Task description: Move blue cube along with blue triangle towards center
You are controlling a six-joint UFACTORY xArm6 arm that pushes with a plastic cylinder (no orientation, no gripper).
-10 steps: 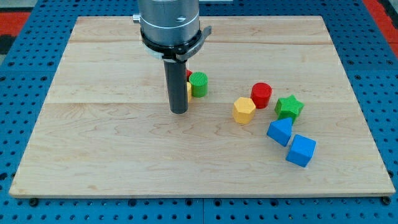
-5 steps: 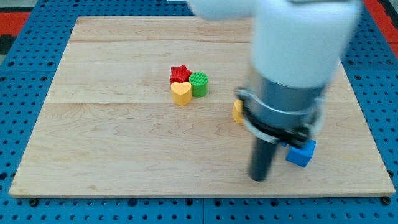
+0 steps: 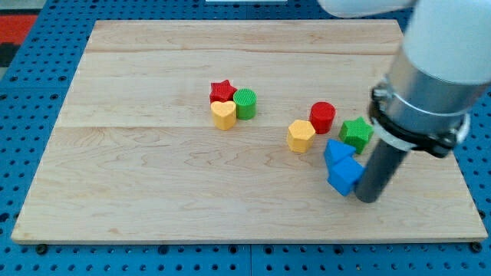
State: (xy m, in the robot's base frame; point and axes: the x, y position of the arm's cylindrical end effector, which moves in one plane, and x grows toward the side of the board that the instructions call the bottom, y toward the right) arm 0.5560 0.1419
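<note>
Wooden board (image 3: 153, 176): my tip (image 3: 367, 198) touching blue cube (image 3: 344, 176) from right; blue triangle (image 3: 336, 150) just above; no fingers visible.

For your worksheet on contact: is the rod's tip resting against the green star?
No, my tip is at the blue cube, below the green star.

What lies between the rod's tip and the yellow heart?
In the camera view, the blue cube sits directly against my tip; past it, bare board reaches the yellow heart.

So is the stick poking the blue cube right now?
Touching. In the camera view my tip sits flush against the right side of the blue cube, no board showing between them.
</note>
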